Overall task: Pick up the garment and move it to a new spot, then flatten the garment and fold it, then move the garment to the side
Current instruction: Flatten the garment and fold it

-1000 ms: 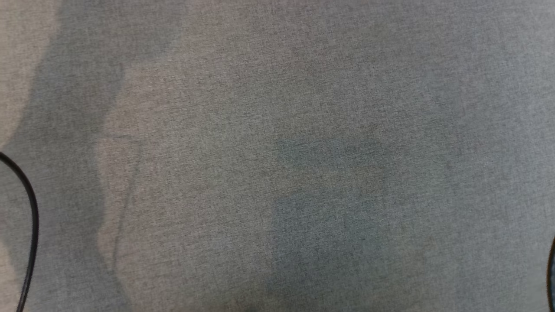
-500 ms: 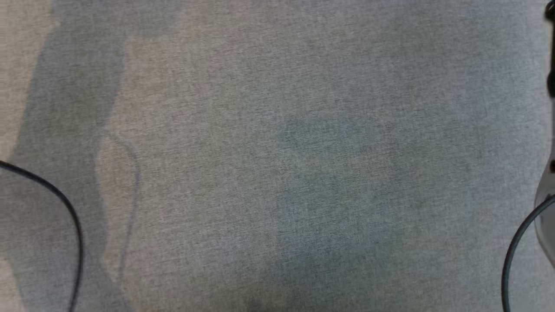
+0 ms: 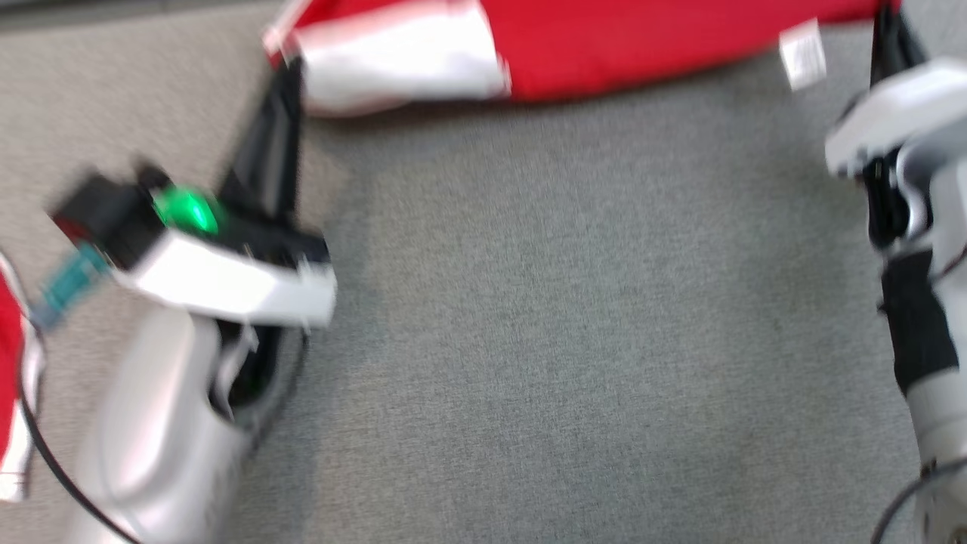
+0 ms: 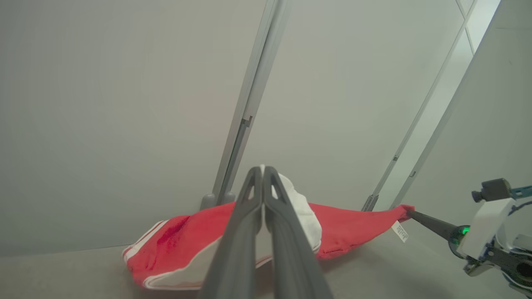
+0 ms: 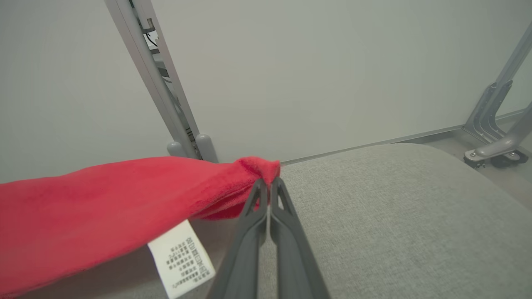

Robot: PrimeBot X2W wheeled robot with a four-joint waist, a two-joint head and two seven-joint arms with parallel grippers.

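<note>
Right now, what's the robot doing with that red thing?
The robot is holding a red and white garment stretched between its two hands. The left hand is pinched shut on a white part, the right hand on a red corner. The garment sags toward the grey fabric surface.

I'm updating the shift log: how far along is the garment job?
Done: the red garment is picked up, pinched by the left gripper and right gripper. In hand: it hangs stretched between them over the grey surface. Left: laying it down, flattening, folding, moving aside.
</note>
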